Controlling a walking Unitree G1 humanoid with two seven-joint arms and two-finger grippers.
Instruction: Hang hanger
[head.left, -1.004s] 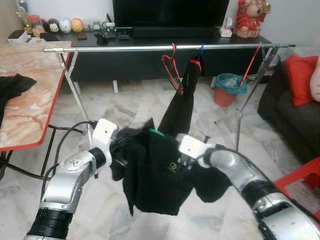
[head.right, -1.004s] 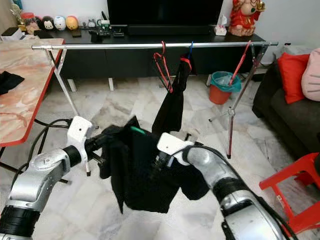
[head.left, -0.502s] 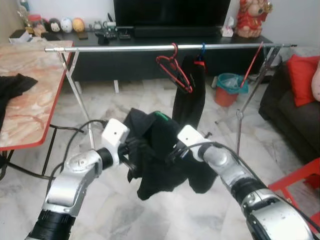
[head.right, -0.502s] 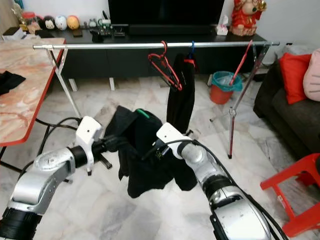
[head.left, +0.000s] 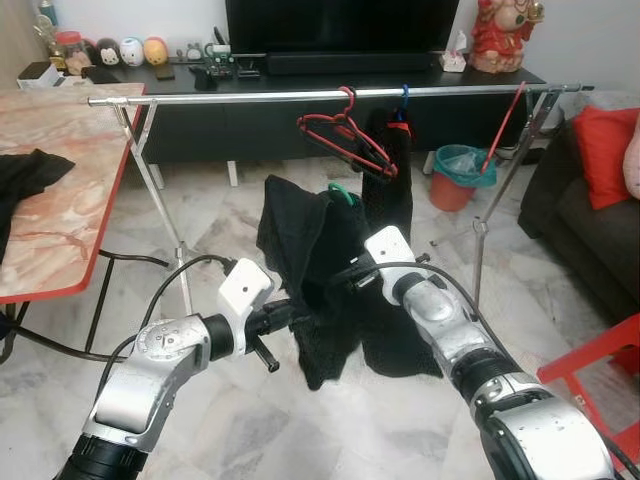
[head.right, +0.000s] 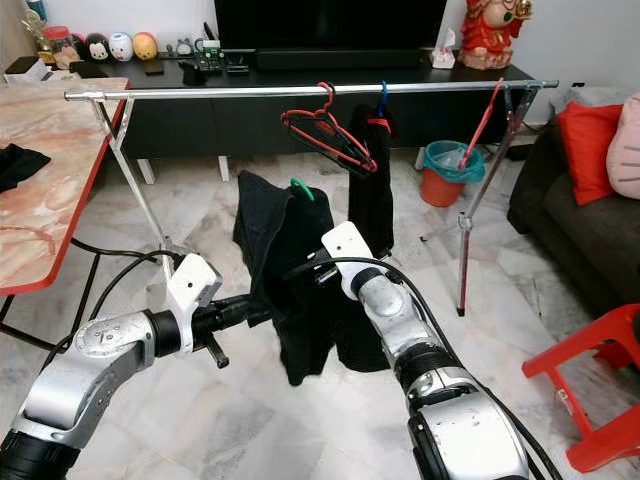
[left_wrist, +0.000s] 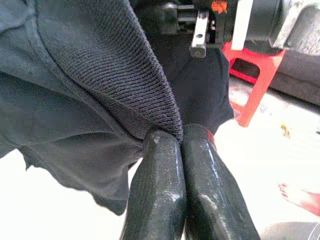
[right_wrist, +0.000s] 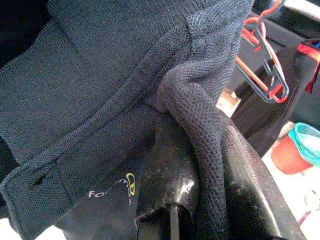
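Note:
A black garment (head.left: 325, 270) on a green hanger hangs in the air between my arms. Its green hook (head.left: 343, 190) stands well below the silver rail (head.left: 250, 97). My left gripper (head.left: 298, 314) is shut on the garment's ribbed edge; its fingertips (left_wrist: 165, 145) press together on the knit edge. My right gripper (head.left: 345, 278) is shut on a fold of the garment near the collar, and the cloth (right_wrist: 195, 110) is bunched between its fingers. On the rail hang a red hanger (head.left: 345, 135) and another black garment (head.left: 395, 170) on a blue hook.
A marble table (head.left: 60, 230) with a red edge and a black cloth (head.left: 25, 170) stands at the left. Behind the rail is a dark TV console (head.left: 300, 125). An orange bin (head.left: 458, 178), a sofa (head.left: 590, 230) and a red stool (head.left: 600, 360) are at the right.
Both arms have carried the black garment forward towards the rail. The green hook has risen but is still well below the rail, and the garment hangs longer.

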